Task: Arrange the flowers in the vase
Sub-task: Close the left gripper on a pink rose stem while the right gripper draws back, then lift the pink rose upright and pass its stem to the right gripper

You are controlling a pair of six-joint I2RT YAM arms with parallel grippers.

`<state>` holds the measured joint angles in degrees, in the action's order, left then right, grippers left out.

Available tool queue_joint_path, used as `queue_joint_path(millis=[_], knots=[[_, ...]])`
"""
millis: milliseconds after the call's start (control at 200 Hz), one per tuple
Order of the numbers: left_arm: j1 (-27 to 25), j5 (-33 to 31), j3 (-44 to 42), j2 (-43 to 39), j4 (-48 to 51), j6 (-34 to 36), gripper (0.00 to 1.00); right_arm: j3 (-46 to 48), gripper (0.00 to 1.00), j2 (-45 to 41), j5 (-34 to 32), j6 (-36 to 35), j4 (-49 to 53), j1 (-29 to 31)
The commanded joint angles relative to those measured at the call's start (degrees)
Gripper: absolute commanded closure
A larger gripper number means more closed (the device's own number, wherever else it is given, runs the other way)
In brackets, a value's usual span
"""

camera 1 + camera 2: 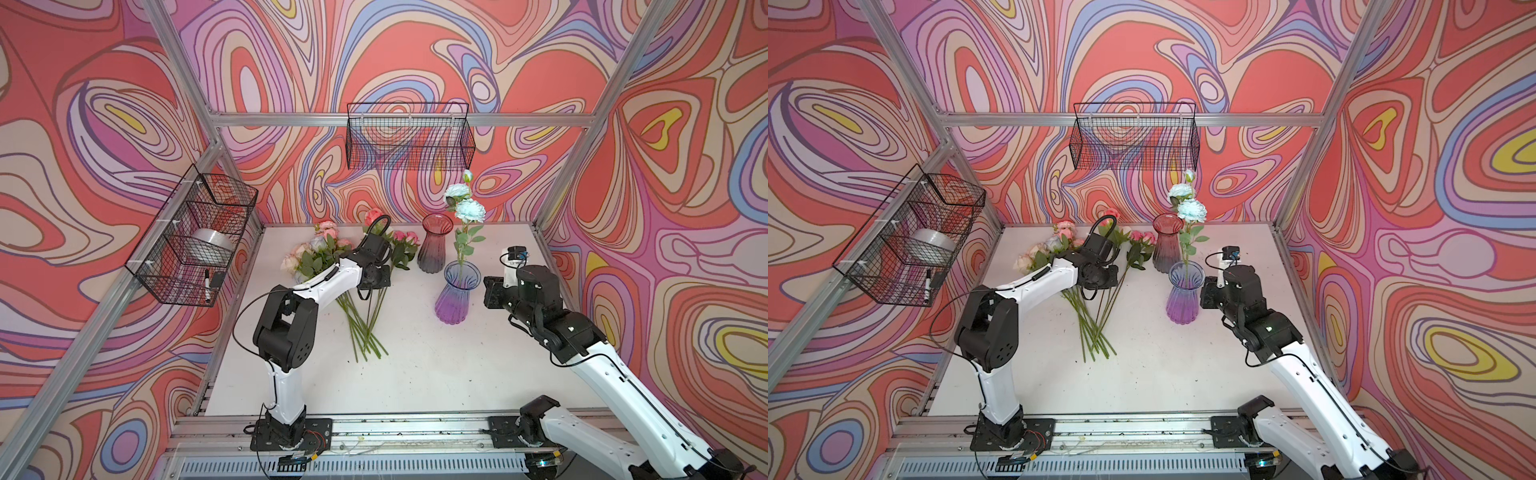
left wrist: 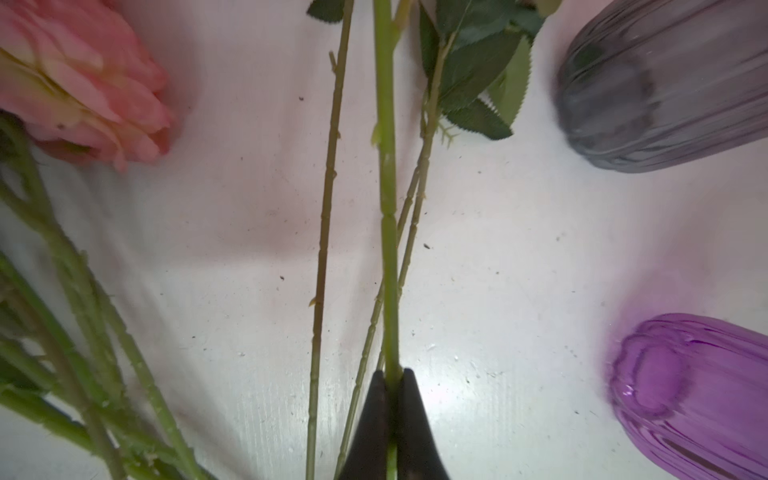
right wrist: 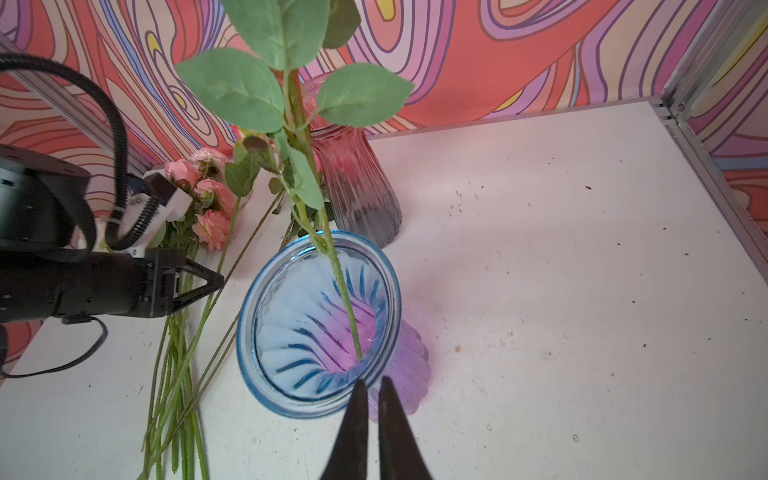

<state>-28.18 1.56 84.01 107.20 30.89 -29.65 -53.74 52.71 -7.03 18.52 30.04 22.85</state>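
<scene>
Left gripper (image 2: 390,374): jaws clenched on one green stem (image 2: 386,187) among the flowers (image 1: 328,249) lying on the surface (image 1: 436,365). Right gripper (image 3: 372,380): jaws closed, empty, just beside the purple vase (image 1: 455,299), which holds an upright blue flower (image 1: 469,210). Red vase (image 1: 434,249) stands just behind.

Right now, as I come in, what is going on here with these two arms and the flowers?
The left gripper is shut on one green stem from the flowers lying on the table. The blue-purple vase already holds one pale blue flower; the pink-grey vase beside it looks empty. The right gripper is shut, holds no flower, and sits close to the blue-purple vase's rim; whether it touches the rim, I cannot tell.
</scene>
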Motion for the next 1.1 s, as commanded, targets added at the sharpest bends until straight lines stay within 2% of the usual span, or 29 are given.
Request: queue_joint_path(millis=[0,150,320,476,616,726,916,1016,1097], knots=[[0.1,1.0,-1.9,-5.2,-0.5,-1.0,1.0,-2.1,0.92,0.3,-0.3,0.1,-0.1,-0.1],[0.1,2.6,-5.2,-12.1,-2.8,-1.8,1.0,-3.4,0.92,0.3,0.9,0.5,-0.2,-0.1],[-0.6,7.1,-10.6,-20.1,-9.1,-2.3,1.0,-4.2,0.84,0.0,4.2,0.9,-1.3,-0.1],[-5.0,10.8,-12.3,-23.4,-12.8,0.2,1.0,-5.1,0.77,-0.5,8.6,1.3,-2.1,-0.1],[-9.5,9.7,-14.4,-28.2,-15.3,4.9,1.0,-5.4,0.72,-2.1,12.2,1.6,-3.9,-0.1],[-11.3,9.8,-19.0,-33.6,-23.1,6.7,1.0,-5.4,0.7,-3.2,14.8,1.9,-5.8,-0.1],[-12.8,12.2,-24.8,-39.2,-32.3,8.3,1.0,-7.1,0.66,-3.0,23.6,3.6,-10.4,-0.1],[-12.9,13.6,-26.2,-40.1,-34.8,8.2,1.0,-8.7,0.63,-0.5,29.4,6.0,-14.0,0.1],[-13.0,14.8,-27.0,-40.6,-36.6,8.0,1.0,-10.4,0.63,2.3,31.4,6.6,-15.9,1.5]])
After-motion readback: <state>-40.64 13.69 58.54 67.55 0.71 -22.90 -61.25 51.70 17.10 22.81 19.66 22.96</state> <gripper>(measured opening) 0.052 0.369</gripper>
